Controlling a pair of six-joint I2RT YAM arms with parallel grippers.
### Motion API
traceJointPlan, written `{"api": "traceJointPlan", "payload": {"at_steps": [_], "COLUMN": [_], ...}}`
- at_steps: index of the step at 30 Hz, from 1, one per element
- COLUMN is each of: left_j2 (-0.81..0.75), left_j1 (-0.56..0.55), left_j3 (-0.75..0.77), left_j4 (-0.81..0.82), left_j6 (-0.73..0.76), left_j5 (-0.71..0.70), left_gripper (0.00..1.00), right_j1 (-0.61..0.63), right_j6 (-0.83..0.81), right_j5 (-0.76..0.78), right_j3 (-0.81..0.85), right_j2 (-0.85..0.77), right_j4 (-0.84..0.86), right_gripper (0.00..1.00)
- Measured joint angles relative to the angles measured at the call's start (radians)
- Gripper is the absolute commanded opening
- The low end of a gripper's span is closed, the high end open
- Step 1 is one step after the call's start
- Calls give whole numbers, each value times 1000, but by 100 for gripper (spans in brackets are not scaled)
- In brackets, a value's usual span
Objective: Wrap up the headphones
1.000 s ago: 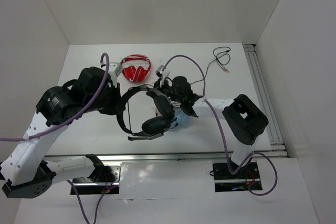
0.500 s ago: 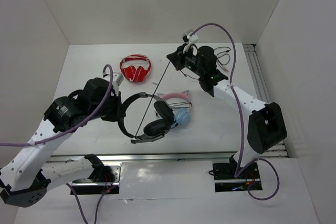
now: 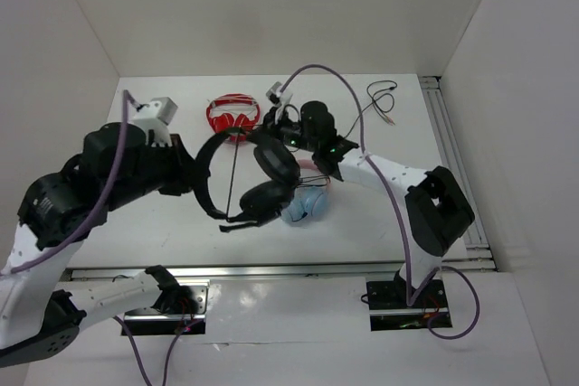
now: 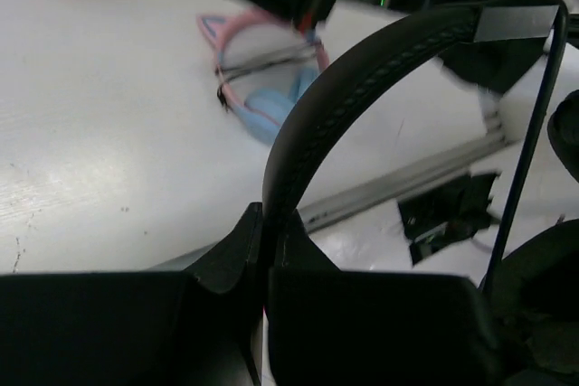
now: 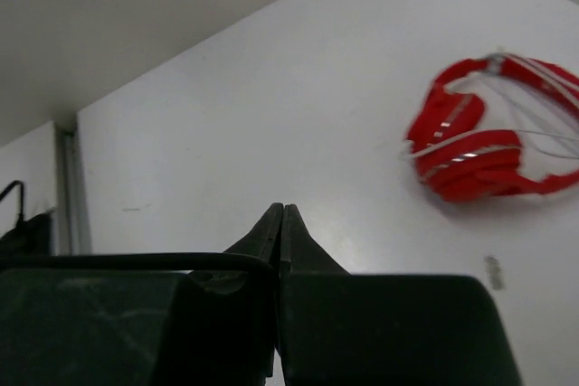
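Note:
The black headphones hang raised above the table, ear cups towards the middle. My left gripper is shut on their headband, seen clamped between the jaws in the left wrist view. The thin black cable runs taut across the headband arc, and it also shows in the left wrist view. My right gripper is just behind the upper ear cup, shut on the cable, which enters its closed jaws from the left. The cable's plug end lies at the back right.
Red-and-white headphones lie at the back, also in the right wrist view. Pink-and-blue cat-ear headphones lie under the raised headset, also in the left wrist view. A metal rail runs along the right edge and another along the front.
My left arm has lifted the headset higher and turned it. My right gripper swung out to the back right with the cable, then came back left, close to the upper ear cup.

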Motion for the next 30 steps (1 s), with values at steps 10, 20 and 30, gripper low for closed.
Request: {"api": "traceJointPlan", "payload": {"at_steps": [10,20,30], "left_j2": [135,438,501], "left_j1": [-3,166,585], "left_j3": [409,755,584], "left_j4": [-85,-132,-103], "left_j6": [-137,-128,-58], "left_j5": [-298,-302,-216], "left_gripper": [0,0,0], "right_j1": [143,185,234], "right_j6": [219,419,294], "right_j5": [-119,-193,-113], "right_j3": [-76,-77,-241], "right_j2": [178,473,251], "right_j4": [436,661,592], "right_gripper": [58,47,0]}}
